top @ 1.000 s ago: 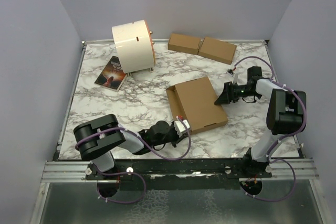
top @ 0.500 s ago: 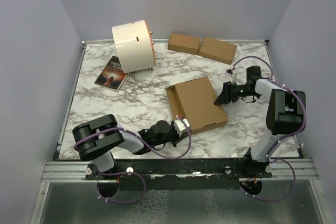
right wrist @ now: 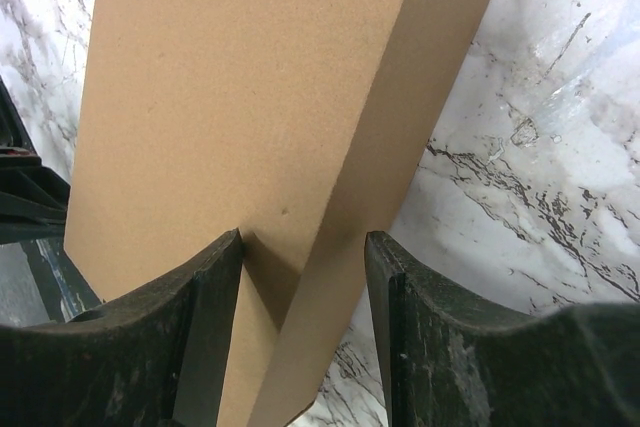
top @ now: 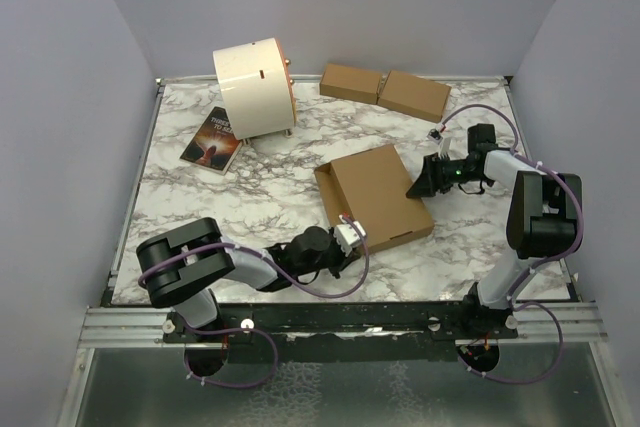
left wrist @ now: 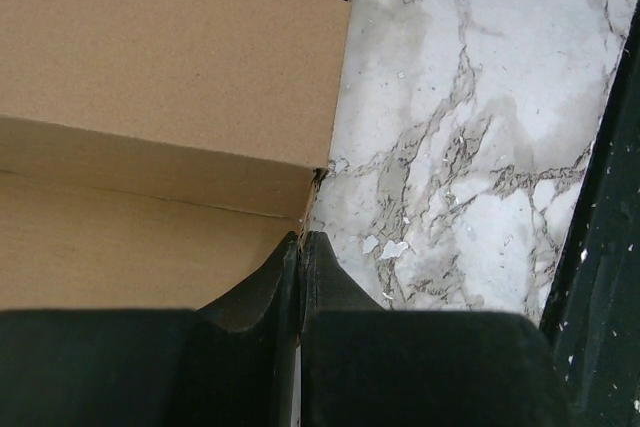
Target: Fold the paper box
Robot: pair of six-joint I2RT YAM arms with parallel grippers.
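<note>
The paper box (top: pixel 375 197) is a flat brown cardboard mailer lying at an angle on the marble table (top: pixel 260 197). My left gripper (top: pixel 352 235) is low at its near left corner. In the left wrist view its fingers (left wrist: pixel 302 239) are shut on the thin edge of the box wall (left wrist: pixel 160 162), one finger over the box's inside and one over marble. My right gripper (top: pixel 415 187) is at the middle of the box's right side. There its jaws (right wrist: pixel 305 237) straddle the long right edge of the box (right wrist: pixel 240 97), with one fingertip on the top panel and the other against the side wall.
A cream drum (top: pixel 252 89) stands at the back left with a dark book (top: pixel 212 139) in front of it. Two smaller closed brown boxes (top: pixel 351 82) (top: pixel 415 95) lie side by side at the back. A black rail (left wrist: pixel 600 247) runs along the table's near edge.
The right gripper has pushed a little to the left and its jaws have narrowed slightly. The box has slid slightly left with it. The left gripper has stayed shut at the near corner.
</note>
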